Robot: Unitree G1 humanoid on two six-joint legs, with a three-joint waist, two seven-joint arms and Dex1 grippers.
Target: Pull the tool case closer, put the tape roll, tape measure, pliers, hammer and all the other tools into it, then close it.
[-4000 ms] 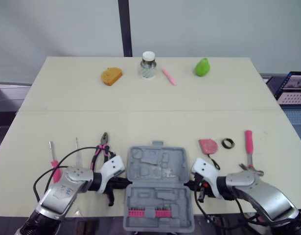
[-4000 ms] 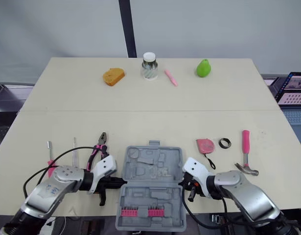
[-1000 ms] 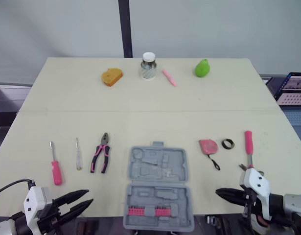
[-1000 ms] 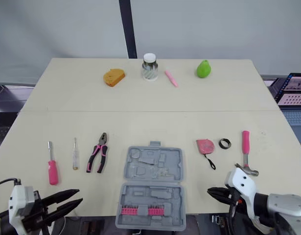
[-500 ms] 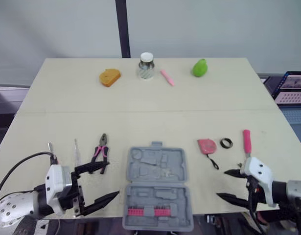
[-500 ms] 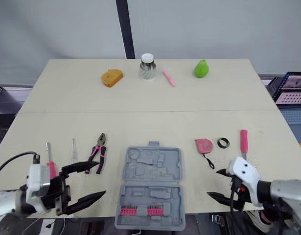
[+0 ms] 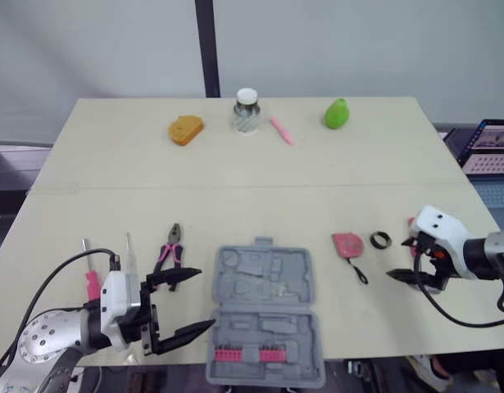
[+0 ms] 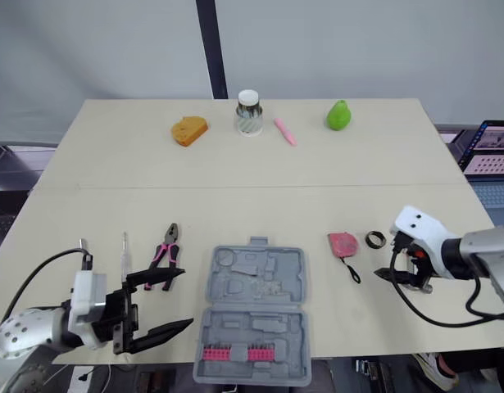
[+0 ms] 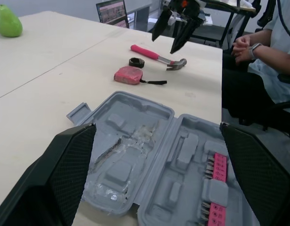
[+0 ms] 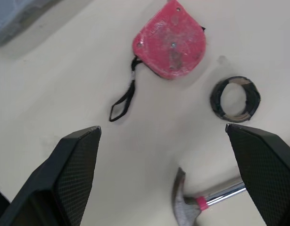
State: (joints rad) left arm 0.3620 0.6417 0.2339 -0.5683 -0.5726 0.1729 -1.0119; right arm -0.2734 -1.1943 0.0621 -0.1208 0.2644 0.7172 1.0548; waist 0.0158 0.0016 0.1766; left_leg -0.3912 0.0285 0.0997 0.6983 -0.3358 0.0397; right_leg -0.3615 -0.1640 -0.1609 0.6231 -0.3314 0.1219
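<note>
The grey tool case (image 7: 264,311) lies open at the table's front edge, with pink bits in its near half. My left gripper (image 7: 204,299) is open just left of the case and holds nothing. The pink-handled pliers (image 7: 168,254), a clear screwdriver (image 7: 129,246) and a pink-handled screwdriver (image 7: 92,282) lie left of the case. To the right lie the red tape measure (image 7: 347,243), the black tape roll (image 7: 381,240) and the hammer (image 9: 156,54). My right gripper (image 7: 399,260) hovers open and empty just right of the tape roll, above the hammer head (image 10: 187,207).
At the far edge stand an orange block (image 7: 186,128), a glass jar (image 7: 246,110), a pink pen (image 7: 282,129) and a green pear (image 7: 338,113). A laptop (image 7: 493,147) sits beyond the right edge. A seated person (image 9: 258,47) is past the table's front edge, at the right.
Both grippers have opened wider. The left one rose, staying at the case's left side. The right one rose from the front edge to above the hammer, beside the tape roll.
</note>
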